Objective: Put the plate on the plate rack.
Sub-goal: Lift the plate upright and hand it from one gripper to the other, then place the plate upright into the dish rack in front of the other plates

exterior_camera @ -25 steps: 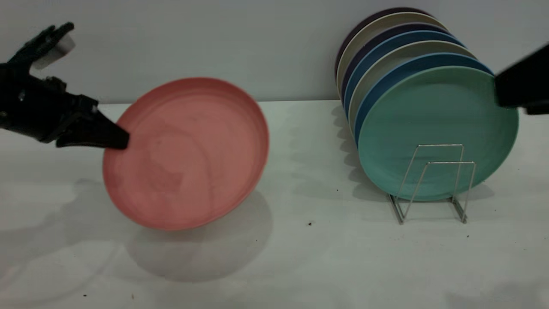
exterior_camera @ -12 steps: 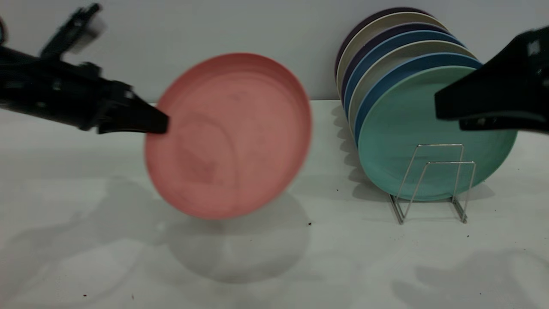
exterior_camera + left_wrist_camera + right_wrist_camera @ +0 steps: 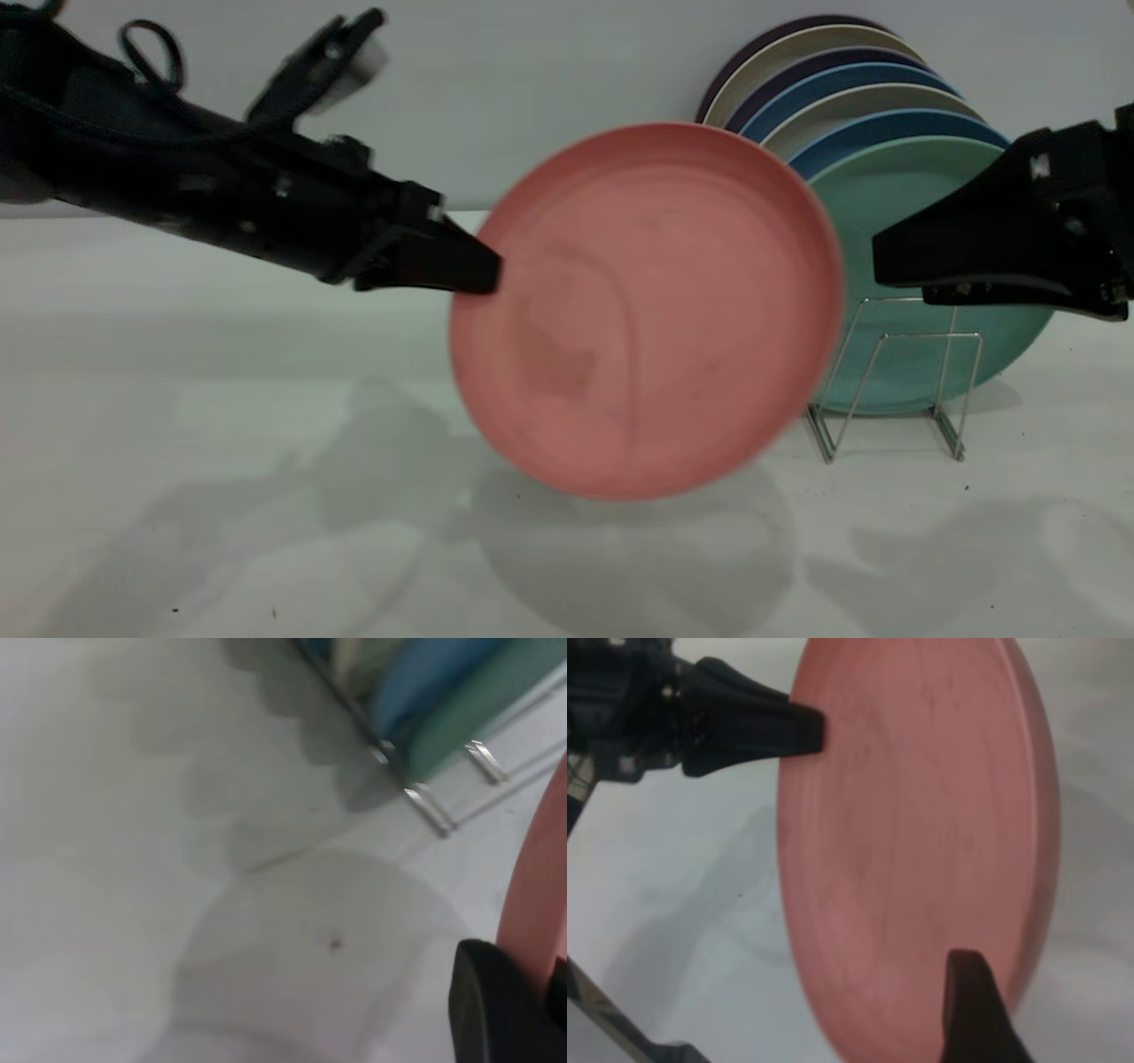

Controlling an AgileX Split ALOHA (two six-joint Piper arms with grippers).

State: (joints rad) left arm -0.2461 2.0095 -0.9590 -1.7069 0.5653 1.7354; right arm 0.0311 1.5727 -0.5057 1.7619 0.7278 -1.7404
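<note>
Left tool (image 3: 478,270) is clenched on the left rim of the plate (image 3: 647,310), which hangs tilted, clear of the tabletop (image 3: 266,399), just in front of the plate rack (image 3: 895,381). Right tool (image 3: 886,261) waits beside the plate's right edge, fingers parted, not touching it.

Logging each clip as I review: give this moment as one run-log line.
left end effector: shut on plate rim, airborne | right end effector: by plate's far edge, no contact seen | plate rack: front slots free
</note>
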